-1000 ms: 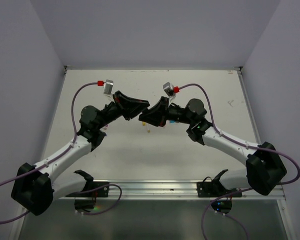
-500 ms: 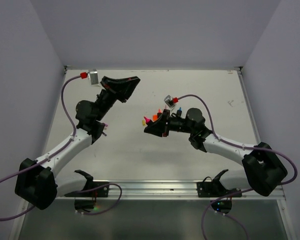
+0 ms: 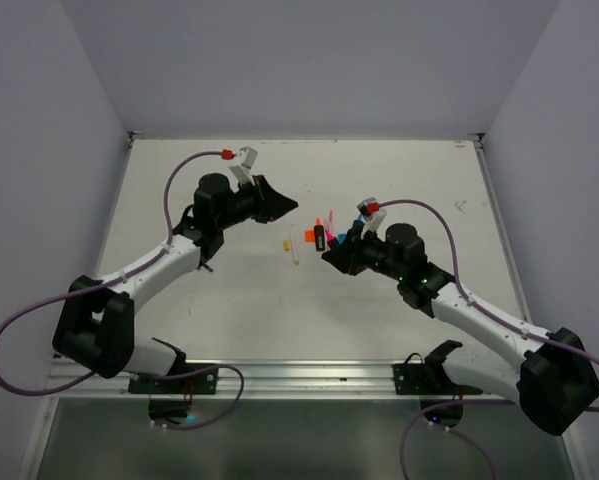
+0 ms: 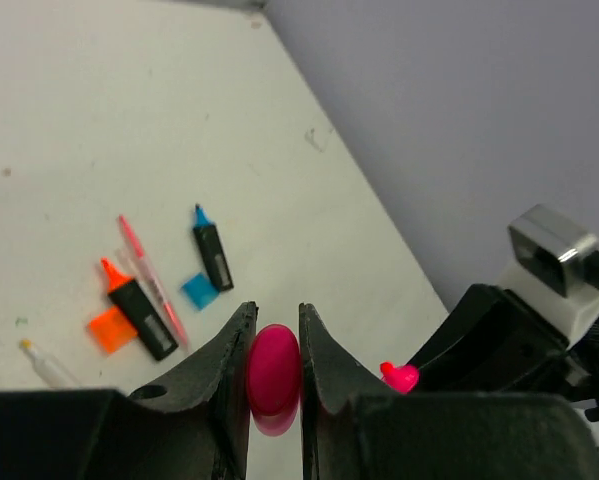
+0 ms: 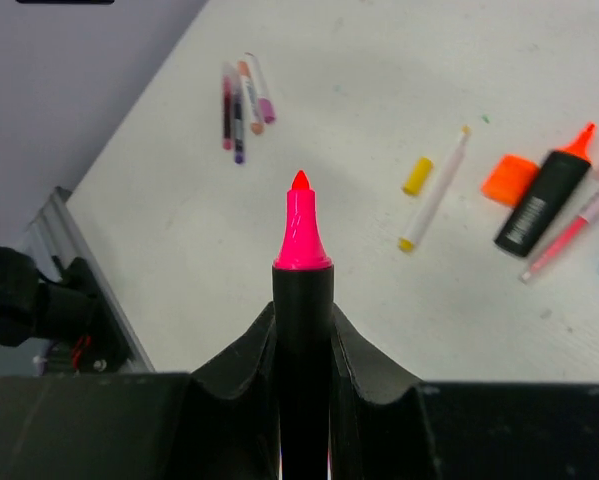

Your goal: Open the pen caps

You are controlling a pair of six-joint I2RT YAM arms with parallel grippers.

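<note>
1. The left claw (image 3: 287,206) is closed tight on a pink cap (image 4: 273,368). It pinches the cap by its sides and holds it in the air over the left half of the worktop (image 3: 429,180), toward the far edge.
2. The right claw (image 5: 301,325) is clamped round the black barrel of a pink highlighter (image 5: 301,285). The bare pink tip points away from the wrist, and the pen is lifted off the worktop near its middle.
3. Cap and pen are well apart, so the pull on this pen looks finished. The step in hand is most likely the putting down.
4. Other caps are already off. Near the middle of the worktop an orange cap (image 4: 104,330) lies just beside an orange highlighter (image 4: 139,320). A blue cap (image 4: 199,291) lies just beside a blue highlighter (image 4: 212,255), and a thin pink pen (image 4: 151,280) lies between the two highlighters.
5. A yellow cap (image 5: 416,177) lies near a white pen (image 5: 437,195), on the side of the orange cap toward the left edge.
6. Four thin pens (image 5: 241,100) lie close together nearer the left edge. They are too small to tell whether their caps are on.
7. Next, I judge, each claw should lower its piece onto a bare patch and let go without rolling it into the others. If the thin pens are capped, they call for a finer grip, one claw on the barrel and one on the cap.
</note>
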